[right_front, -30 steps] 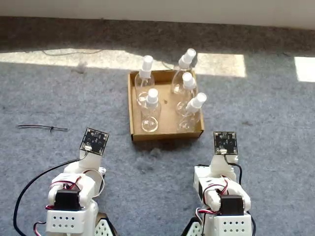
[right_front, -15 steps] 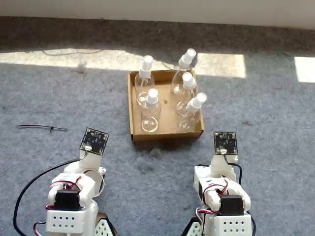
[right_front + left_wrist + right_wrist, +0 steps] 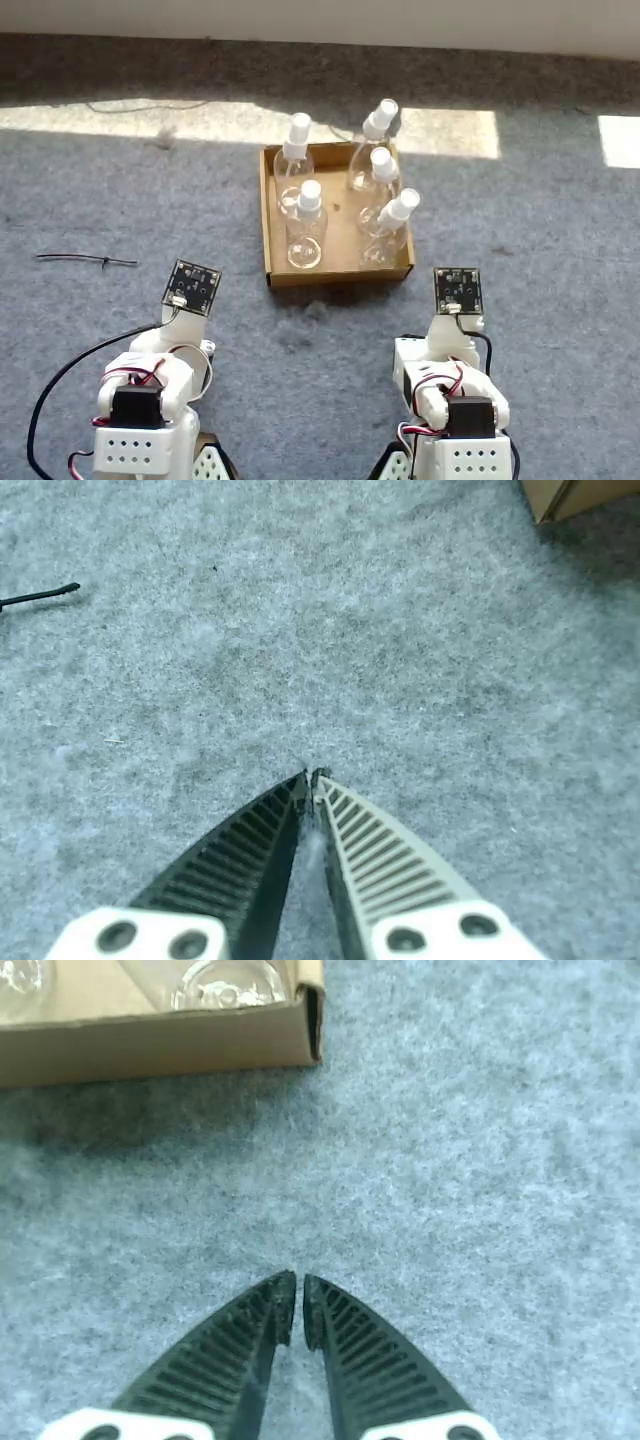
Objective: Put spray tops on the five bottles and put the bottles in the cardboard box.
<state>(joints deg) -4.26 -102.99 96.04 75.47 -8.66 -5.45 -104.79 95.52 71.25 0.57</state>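
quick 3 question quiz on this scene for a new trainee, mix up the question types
1. True or false: all five bottles stand inside the cardboard box, each with a spray top on.
2. The left arm's jaws are: A) open around a bottle, B) shut over bare carpet, C) shut on a spray top.
3. Fill in: the thin black strip lies on the carpet on the ___ arm's side of the box.

Key: 1 true; 2 B; 3 left.
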